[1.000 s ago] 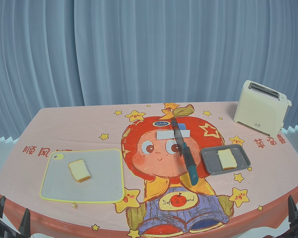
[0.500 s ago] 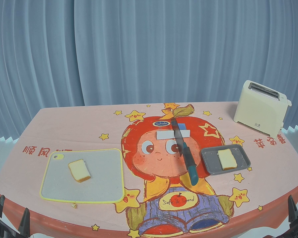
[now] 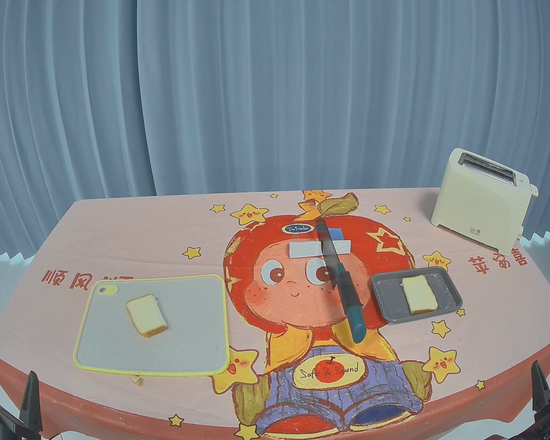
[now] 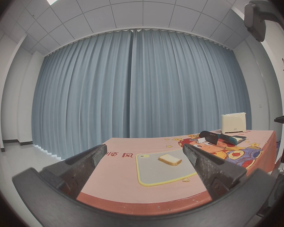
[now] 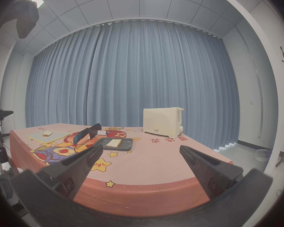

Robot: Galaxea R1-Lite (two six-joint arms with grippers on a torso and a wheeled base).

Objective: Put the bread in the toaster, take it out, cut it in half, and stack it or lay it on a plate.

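Left wrist view looks out between the fingers of the left claw (image 4: 144, 148), which are spread wide and hold nothing. The claw hangs off the near edge of the table (image 4: 116, 177), apart from the cartoon-printed cloth. The right claw (image 5: 141, 149) hangs off the same edge at the other corner, its fingers likewise spread and bare.

Nearest ahead of the left claw lies a grey cutting board (image 3: 183, 331) with a yellow rim, flat on the cloth. A bread piece (image 3: 145, 315) rests on the board, toward the side away from the right claw.

Ahead of the right claw, and a little toward the left claw, sits a small grey tray (image 3: 388, 294). A second bread piece (image 3: 419, 294) lies flat inside it.

Between the two claws lies a knife (image 3: 347, 288), just beside the tray and well apart from the board. Its teal handle points back toward the claws and its dark blade points away. The blade seems to lie across a white card (image 3: 305, 249), though contact is hard to judge.

Farthest from the left claw, a cream toaster (image 3: 481, 200) stands upright near the table's far corner, slots upward. Behind the table hangs a blue-grey curtain (image 3: 275, 80).
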